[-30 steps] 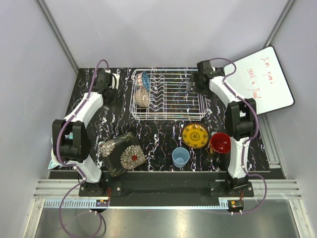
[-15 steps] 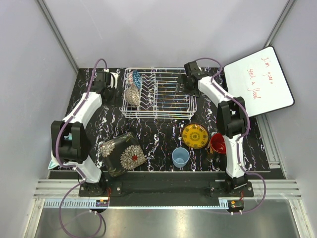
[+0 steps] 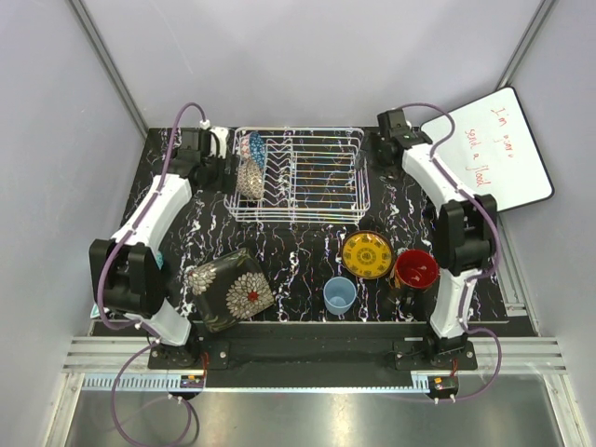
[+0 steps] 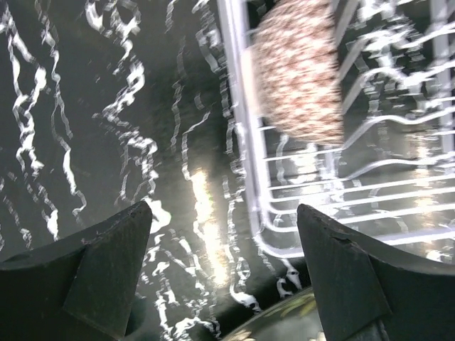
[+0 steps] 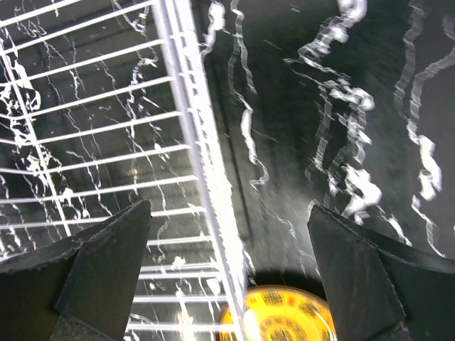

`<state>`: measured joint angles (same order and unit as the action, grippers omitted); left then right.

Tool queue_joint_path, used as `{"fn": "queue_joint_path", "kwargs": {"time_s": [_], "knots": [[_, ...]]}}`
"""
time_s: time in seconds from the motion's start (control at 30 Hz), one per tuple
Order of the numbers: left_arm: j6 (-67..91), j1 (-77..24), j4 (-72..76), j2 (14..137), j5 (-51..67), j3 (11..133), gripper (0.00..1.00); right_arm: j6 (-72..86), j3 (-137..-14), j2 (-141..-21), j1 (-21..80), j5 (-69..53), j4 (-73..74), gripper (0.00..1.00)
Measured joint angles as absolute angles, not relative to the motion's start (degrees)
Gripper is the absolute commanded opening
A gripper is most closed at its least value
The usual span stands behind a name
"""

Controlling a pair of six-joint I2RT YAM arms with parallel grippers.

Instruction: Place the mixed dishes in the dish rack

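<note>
**Two bowls in the rack, four dishes out on the desk**

The dish rack (image 3: pixel 307 219) is a rectangular white-silver wire basket with rows of upright tines. It sits at the far middle of the black, white-veined desk (image 3: pixel 298 250). At its left end two bowls stand on edge among the tines. One is a beige speckled bowl (image 3: pixel 249 179); the other, a blue patterned bowl (image 3: pixel 256 146), is just behind it towards the far rim. The rest of the rack shows only bare wire.

The other dishes lie nearer the arm bases. The dark square floral plate (image 3: pixel 229 289) is at the near left, turned corner-on, close beside the left arm's lower link. The yellow patterned plate (image 3: pixel 366 254) lies flat just in front of the rack's right near corner. The light blue cup (image 3: pixel 340 294) stands mouth-up near it on the base side. The dark mug (image 3: pixel 414 270), red inside, stands just right of the yellow plate, against the right arm's lower link.

A white board (image 3: pixel 494 154) with red writing leans at the far right, off the desk's edge.

The left fingers (image 4: pixel 106 263) are spread wide and grip nothing. They hover beside the rack's left end, with the beige bowl ahead in the wrist view. The right fingers (image 5: pixel 99 270) are also wide apart and empty, and they hover over the rack's right side rim.
</note>
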<state>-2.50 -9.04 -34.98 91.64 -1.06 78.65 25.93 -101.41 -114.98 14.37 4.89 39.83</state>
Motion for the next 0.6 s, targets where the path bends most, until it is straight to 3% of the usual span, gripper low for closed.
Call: {"fn": "queue_joint_path", "kwargs": {"time_s": [0.4,0.6], "knots": [[-4.93,-28.88,-35.38,91.96,-0.3,80.07,0.86,29.93,-68.47,-88.71,7.53,0.71,38.15,1.0],[-6.7,-33.41,-36.07,95.02,-0.25,82.52,0.86,33.06,-57.21,-85.56,7.88,-3.57,34.94,1.0]]}}
